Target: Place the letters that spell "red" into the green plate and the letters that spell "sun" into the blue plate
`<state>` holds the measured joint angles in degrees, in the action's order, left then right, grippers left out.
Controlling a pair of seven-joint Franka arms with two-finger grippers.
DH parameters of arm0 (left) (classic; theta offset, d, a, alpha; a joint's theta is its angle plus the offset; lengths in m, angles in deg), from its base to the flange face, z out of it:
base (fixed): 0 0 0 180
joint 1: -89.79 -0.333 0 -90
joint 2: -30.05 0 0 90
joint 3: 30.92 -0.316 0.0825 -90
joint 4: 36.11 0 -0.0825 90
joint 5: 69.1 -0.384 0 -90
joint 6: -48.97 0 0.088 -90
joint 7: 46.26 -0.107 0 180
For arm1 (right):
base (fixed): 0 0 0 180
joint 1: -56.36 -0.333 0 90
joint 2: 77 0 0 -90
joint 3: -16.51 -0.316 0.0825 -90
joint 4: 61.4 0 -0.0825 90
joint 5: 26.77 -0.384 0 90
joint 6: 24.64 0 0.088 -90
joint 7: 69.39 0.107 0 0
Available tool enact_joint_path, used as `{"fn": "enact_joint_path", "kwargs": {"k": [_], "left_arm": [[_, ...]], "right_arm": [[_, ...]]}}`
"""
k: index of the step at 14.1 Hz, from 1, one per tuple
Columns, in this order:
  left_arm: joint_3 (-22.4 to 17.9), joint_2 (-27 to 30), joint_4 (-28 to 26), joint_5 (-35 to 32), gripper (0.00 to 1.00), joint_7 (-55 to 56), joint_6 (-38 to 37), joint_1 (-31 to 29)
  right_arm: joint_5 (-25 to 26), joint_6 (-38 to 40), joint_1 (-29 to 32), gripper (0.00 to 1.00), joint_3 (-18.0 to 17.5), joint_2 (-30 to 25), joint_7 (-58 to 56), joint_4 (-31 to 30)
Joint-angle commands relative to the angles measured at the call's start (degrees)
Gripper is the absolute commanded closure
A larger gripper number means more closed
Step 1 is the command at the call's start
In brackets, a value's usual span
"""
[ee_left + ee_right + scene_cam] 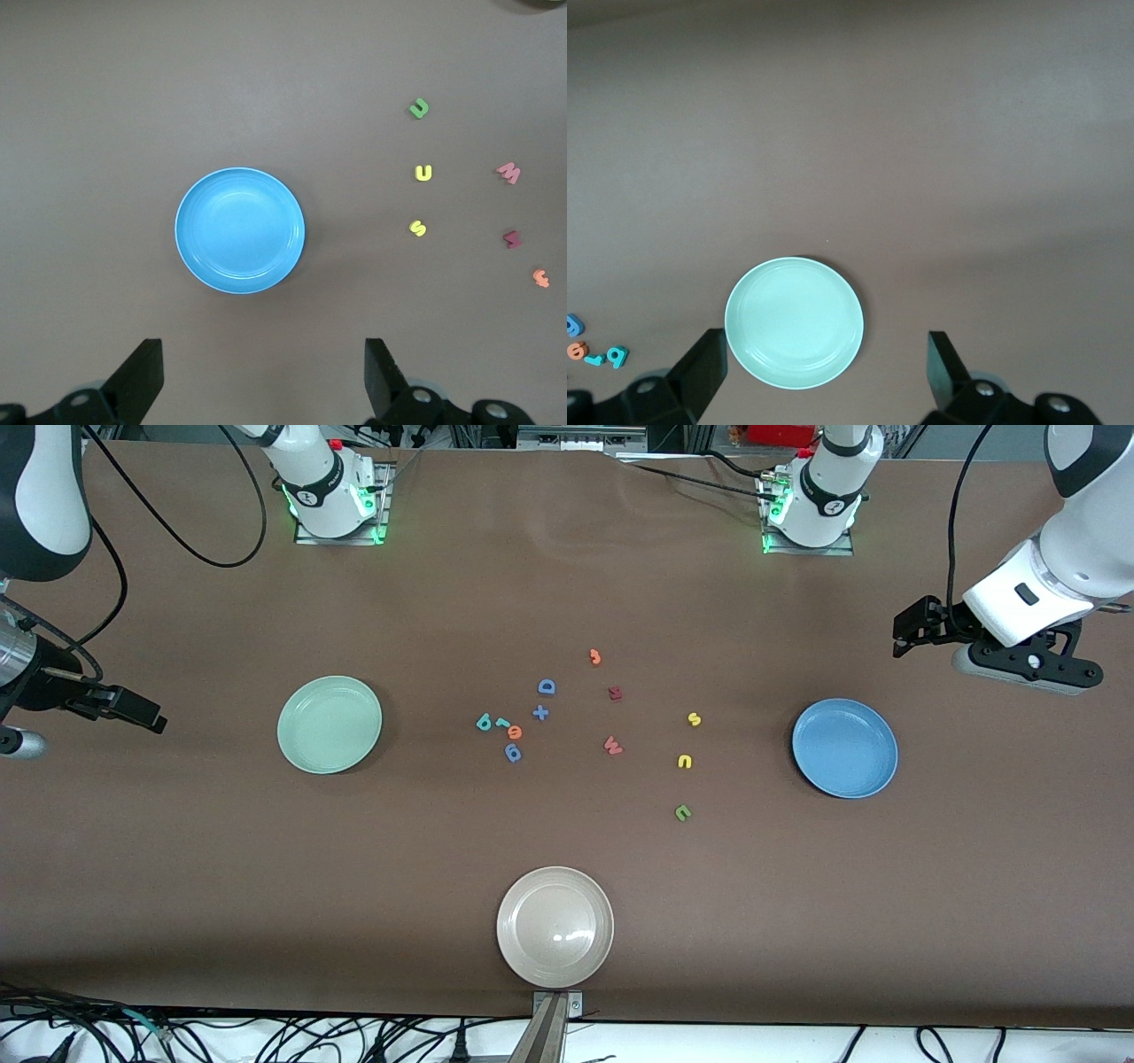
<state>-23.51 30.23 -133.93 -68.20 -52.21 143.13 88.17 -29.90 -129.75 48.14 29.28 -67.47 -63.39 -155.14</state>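
The green plate [330, 724] [794, 322] lies empty toward the right arm's end. The blue plate [844, 747] [239, 230] lies empty toward the left arm's end. Mid-table sit a teal d [484, 722] [618, 355], a teal r [502, 722] [595, 359] and an orange e [515, 732] [576, 351]. Closer to the blue plate lie a yellow s [695, 719] [418, 228], a yellow u [684, 761] [423, 173] and a green n [682, 812] [419, 109]. My left gripper [905, 631] [264, 381] hangs open and empty over the table beside the blue plate. My right gripper [146, 716] [824, 376] hangs open and empty beside the green plate.
A beige plate [555, 926] sits near the front edge. Other letters lie mid-table: a blue D [547, 686], a blue plus [540, 712], a blue rounded letter [513, 753], an orange hooked letter [595, 657], a dark red M [615, 693] and a red W [612, 746].
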Motion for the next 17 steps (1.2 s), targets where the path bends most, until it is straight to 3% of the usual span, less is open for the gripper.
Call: {"fn": "enact_joint_path", "kwargs": {"k": [1, 17], "left_arm": [[0.06, -0.79, 1.85, -1.34, 0.0, 0.42, -1.52, -0.14], [0.32, -0.79, 1.93, -0.64, 0.0, 0.68, -3.98, -1.63]], "right_arm": [[-0.48, 0.61, 0.04, 0.0, -0.03, -0.48, 0.5, -0.13], [-0.48, 0.78, 0.04, 0.0, -0.03, -0.66, 0.42, -0.65]]}}
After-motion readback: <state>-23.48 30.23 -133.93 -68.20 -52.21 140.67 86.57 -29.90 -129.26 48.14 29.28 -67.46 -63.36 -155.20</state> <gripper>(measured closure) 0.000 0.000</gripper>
